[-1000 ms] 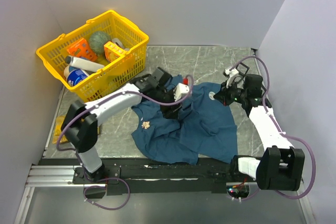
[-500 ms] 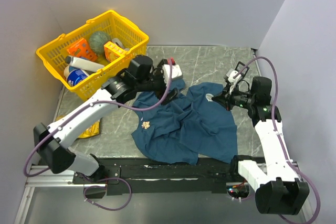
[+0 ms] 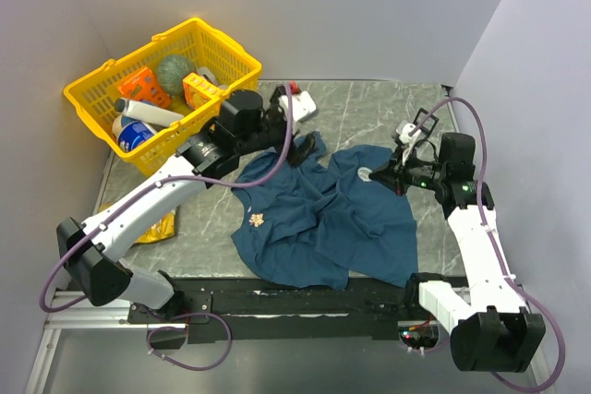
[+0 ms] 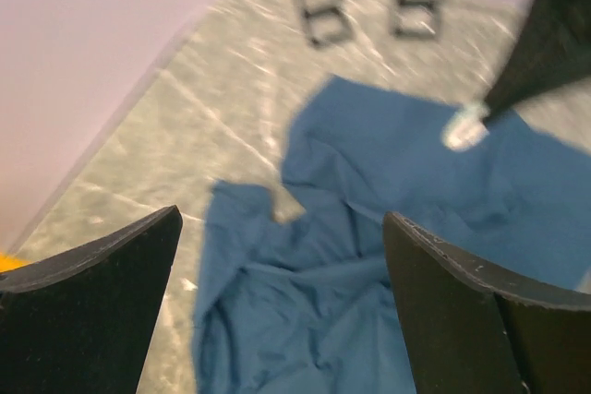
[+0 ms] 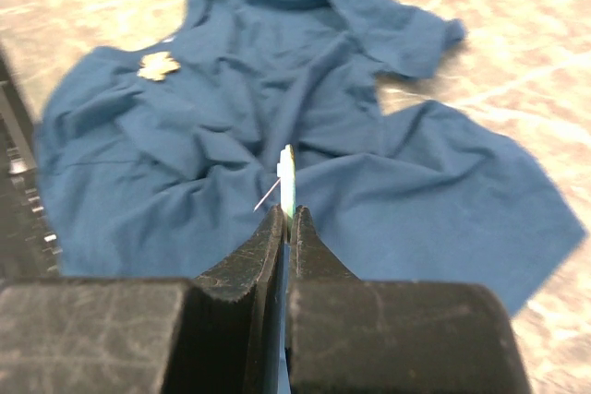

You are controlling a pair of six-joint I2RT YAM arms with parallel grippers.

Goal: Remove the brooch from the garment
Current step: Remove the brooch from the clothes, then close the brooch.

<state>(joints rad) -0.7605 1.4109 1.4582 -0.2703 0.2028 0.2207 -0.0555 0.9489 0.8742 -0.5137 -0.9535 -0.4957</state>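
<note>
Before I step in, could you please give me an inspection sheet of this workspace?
Surface: grey marbled table, no spills seen.
Job's things: crumpled blue shirt mid-table; small pale badge, pin bare, appears lifted off it; gold ornament sits on the shirt.
Clutter: yellow basket of groceries, far left; yellow packet near it.
Grippers: left fingers open, empty; right fingers shut on the badge.
Cables: purple cables loop along both arms.
Surroundings: plain pale walls on three sides.

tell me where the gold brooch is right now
In the top view the gold brooch lies on the left part of the garment, toward its near edge by the arm bases.
</note>
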